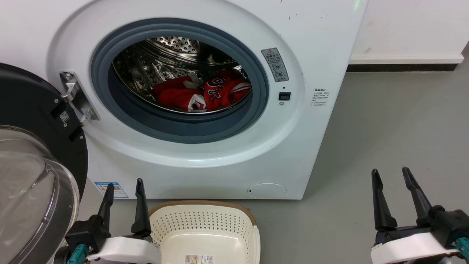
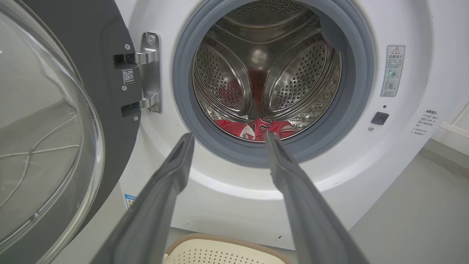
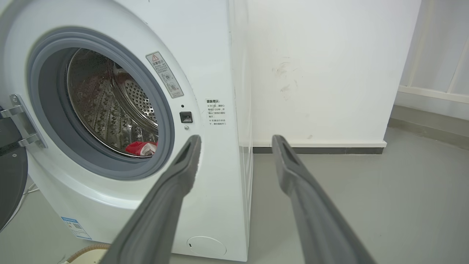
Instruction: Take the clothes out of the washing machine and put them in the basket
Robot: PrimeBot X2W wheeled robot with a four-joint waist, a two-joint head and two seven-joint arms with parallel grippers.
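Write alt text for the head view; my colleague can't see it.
The washer has its door swung open at left, with red clothes lying in the drum. A basket with no clothes visible sits on the floor before it; left jaws beside it, right jaws at lower right, both open.

Red on white
Red white-trimmed fabric clothes are showing mid-frame in the white, grey-gasketed washing machine; bottom-centre, a cream perforated brown-rimmed basket.
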